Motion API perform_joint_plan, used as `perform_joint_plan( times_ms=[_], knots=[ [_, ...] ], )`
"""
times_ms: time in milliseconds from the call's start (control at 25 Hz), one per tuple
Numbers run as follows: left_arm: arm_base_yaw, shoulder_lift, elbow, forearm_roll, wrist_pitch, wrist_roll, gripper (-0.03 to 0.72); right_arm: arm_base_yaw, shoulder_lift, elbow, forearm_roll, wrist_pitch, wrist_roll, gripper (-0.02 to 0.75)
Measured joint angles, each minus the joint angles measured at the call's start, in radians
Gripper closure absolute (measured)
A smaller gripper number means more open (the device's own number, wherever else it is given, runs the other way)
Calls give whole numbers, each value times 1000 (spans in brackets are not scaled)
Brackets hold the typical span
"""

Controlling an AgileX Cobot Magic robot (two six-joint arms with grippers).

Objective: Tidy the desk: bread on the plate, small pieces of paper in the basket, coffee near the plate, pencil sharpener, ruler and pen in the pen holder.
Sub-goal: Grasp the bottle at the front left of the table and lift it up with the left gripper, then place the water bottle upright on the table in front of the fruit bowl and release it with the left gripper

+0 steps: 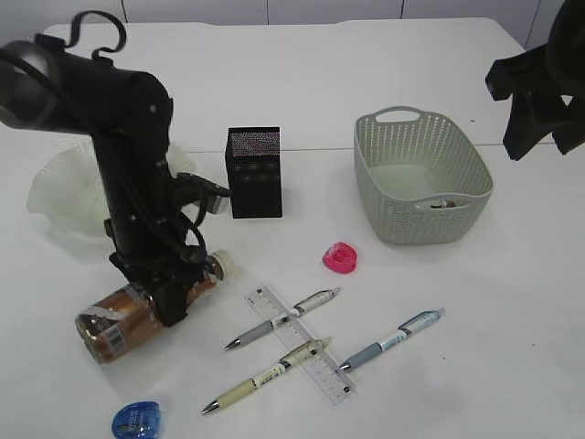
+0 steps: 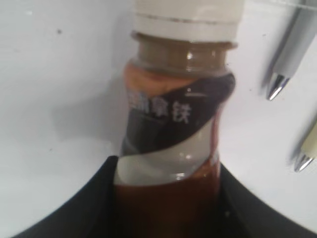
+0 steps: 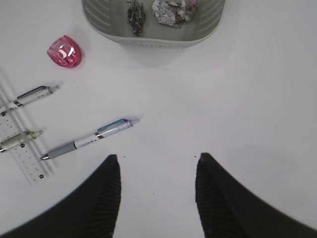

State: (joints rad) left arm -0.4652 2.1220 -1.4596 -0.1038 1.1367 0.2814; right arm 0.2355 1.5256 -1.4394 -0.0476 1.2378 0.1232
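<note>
Black left gripper point(image 2: 166, 198) is clamped round the coffee point(image 2: 173, 148), jaws approx half apart near its middle, bottle lying on its side on the desk point(image 1: 512, 302) w/ white cap toward the pens – near the plate point(image 1: 64, 187) at far left. Risk: the smooth round bottle could slip or swing when lifted and knock the ruler point(image 1: 302, 343) beside it. Right gripper point(image 3: 157, 198) hangs empty, jaws apart, above bare desk – basket point(image 3: 153, 37) beyond holds paper balls.

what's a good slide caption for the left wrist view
Left gripper closed around the lying coffee bottle, white cap away from camera, two pen tips at right.
</note>
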Motion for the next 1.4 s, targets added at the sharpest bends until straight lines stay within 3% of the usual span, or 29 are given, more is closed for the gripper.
perform_joint_plan(
  times_ms=[240, 440, 720, 880, 1040, 1240, 1400],
  knots=[
    [92, -158, 78, -25, 1, -22, 351, 0, 0, 0, 0, 0, 0, 372],
    [157, -372, 271, -51, -118, -23, 351, 0, 0, 0, 0, 0, -1, 372],
    [256, -762, 676, -86, -620, -23, 351, 0, 0, 0, 0, 0, -1, 372],
    [275, -877, 864, -146, -878, -23, 357, 0, 0, 0, 0, 0, -1, 372],
    [277, -897, 958, -268, -1123, -23, 357, 0, 0, 0, 0, 0, -1, 372],
    [277, -897, 1050, -314, -1416, -29, 357, 0, 0, 0, -2, 0, -1, 372],
    [277, -855, 1103, -320, -1648, -169, 357, 0, 0, 0, -12, 0, -1, 372]
  ],
)
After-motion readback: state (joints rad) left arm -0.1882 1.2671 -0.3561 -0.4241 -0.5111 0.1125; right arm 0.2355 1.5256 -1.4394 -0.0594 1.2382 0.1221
